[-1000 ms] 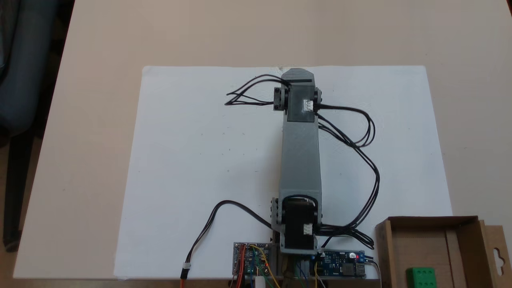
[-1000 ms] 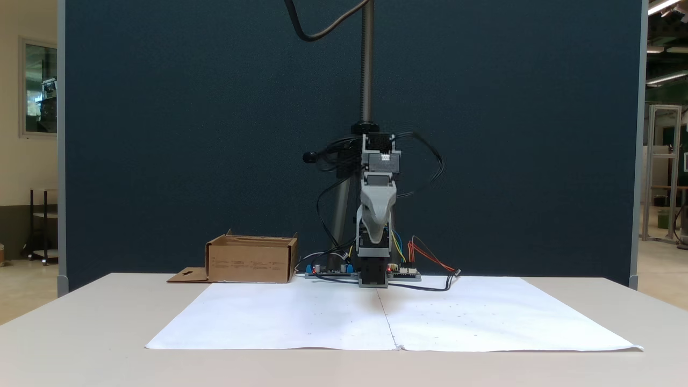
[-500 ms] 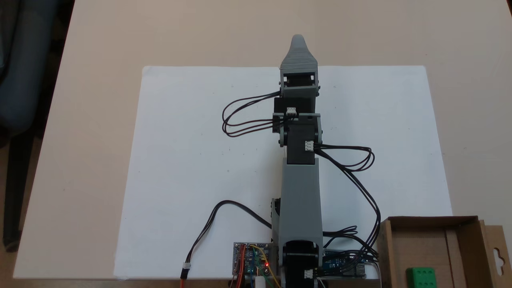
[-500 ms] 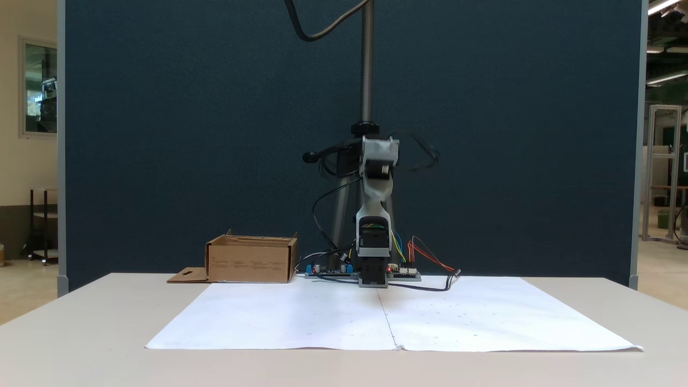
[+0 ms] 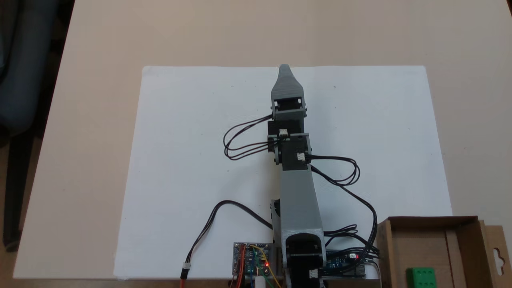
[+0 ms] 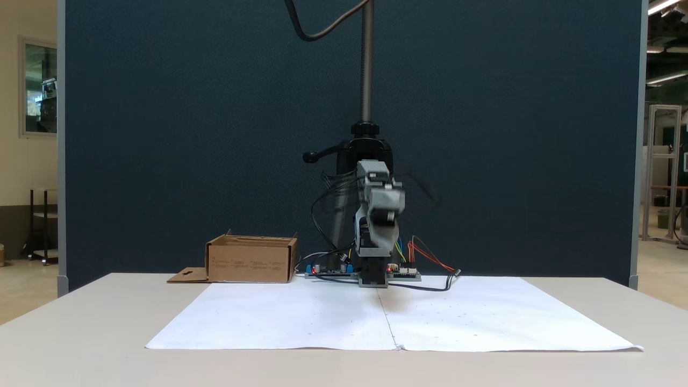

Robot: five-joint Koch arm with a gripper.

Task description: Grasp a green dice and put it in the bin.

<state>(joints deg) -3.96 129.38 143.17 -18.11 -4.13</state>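
Observation:
The green dice (image 5: 421,277) lies inside the brown cardboard bin (image 5: 424,242) at the lower right corner of a fixed view, with its pips facing up. The bin (image 6: 251,260) stands left of the arm's base in the other fixed view, and its wall hides the dice there. My gripper (image 5: 285,69) is stretched out over the far edge of the white paper, well away from the bin. Seen from above, only its top jaw shows. Head-on, the gripper (image 6: 382,204) is blurred and hangs above the paper with nothing seen in it.
A white paper sheet (image 5: 192,160) covers the middle of the table. Circuit boards (image 5: 251,258) and looping black cables (image 5: 360,200) sit around the arm's base. A camera pole (image 6: 367,59) and a dark partition stand behind it. A chair (image 5: 20,80) is beside the table.
The arm unfolded forward until the gripper reached past the paper's far edge. It has since drawn back to that edge and dropped lower. The dice and bin have not moved.

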